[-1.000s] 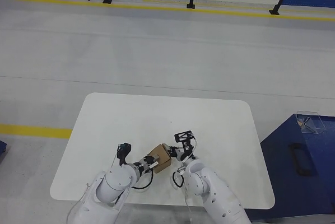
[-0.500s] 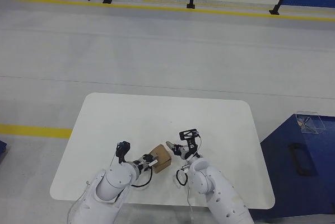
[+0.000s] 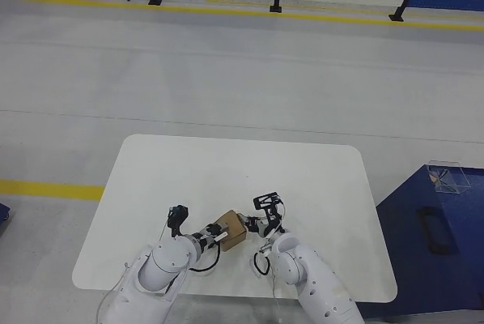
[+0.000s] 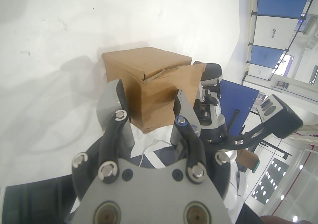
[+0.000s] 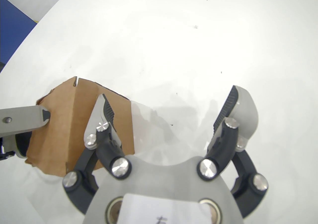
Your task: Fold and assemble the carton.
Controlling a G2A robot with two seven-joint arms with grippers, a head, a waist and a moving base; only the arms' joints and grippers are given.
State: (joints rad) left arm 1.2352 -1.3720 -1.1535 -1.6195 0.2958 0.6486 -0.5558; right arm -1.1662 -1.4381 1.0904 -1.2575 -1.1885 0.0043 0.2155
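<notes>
Brown creased carton (image 4: 151, 70), torn at one seam, held by left gripper (image 4: 149, 90); right gripper (image 5: 169, 93) wide.

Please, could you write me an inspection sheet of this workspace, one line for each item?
Surface: white table, with a few small dark specks.
Job's things: brown carton stands near the robot's edge of the table; one flap sticks out and one top edge is torn.
Clutter: nothing seen.
Tools: left tool is shut on the carton's corner; right tool is open, with one finger by the carton, contact unclear.
Cables: thin white cable under the left tool.
Surroundings: blue cabinet beside the table; yellow floor line.
</notes>
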